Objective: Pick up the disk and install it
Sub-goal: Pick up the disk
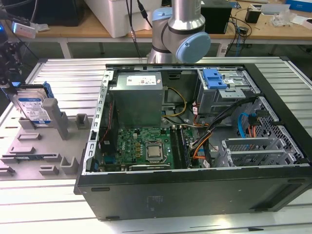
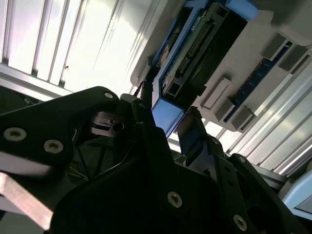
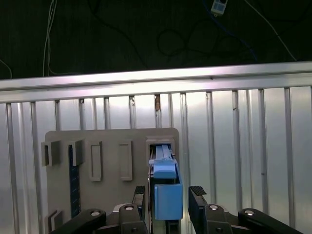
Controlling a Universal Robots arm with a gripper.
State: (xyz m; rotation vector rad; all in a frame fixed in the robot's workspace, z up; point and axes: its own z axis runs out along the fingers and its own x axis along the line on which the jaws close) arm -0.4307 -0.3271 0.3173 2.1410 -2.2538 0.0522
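jaws apart, not clamped. black gripper [image 3: 168,195] straddles the blue carrier end of the flat silver-metal labelled disk [image 1: 33,106]. disk stands on edge in a slot of the grey plastic fixture plate [image 1: 48,146], exterior view's left, beside the open black computer case [image 1: 195,195].

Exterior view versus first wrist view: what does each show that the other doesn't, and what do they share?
The exterior view brings the open computer case with its motherboard and grey power supply, and the arm behind it. The first wrist view brings the tool close up, open, with a finger on either side of the disk's blue rail. Both show the disk standing upright in the grey holder on the ribbed table.
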